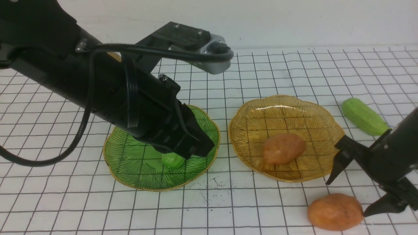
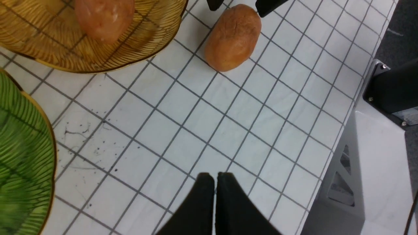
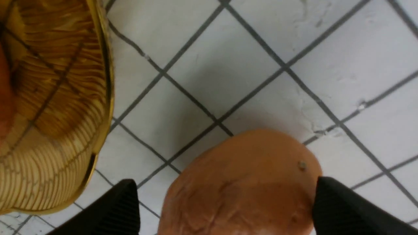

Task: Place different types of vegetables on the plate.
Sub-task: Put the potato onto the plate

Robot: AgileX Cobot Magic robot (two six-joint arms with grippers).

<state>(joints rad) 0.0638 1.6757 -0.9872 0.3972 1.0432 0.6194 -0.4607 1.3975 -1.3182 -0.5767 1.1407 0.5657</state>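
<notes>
Amber plate (image 1: 287, 107) with potato (image 1: 283, 148), green plate (image 1: 137, 169) with cucumber (image 1: 172, 160); left gripper (image 2: 215, 178) closed, right gripper (image 1: 346, 199) wide.

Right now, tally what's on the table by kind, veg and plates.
Green cucumbers: 2, plated cucumber and loose cucumber
Orange-brown potatoes: 2, plated potato and loose potato
Plates: 2, green plate and amber plate
Total: 6

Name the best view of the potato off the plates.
Left wrist view: the potato shows whole and sharp from above. Front view has it whole but low in the corner. Right wrist view crops it, inside the open right gripper.
</notes>
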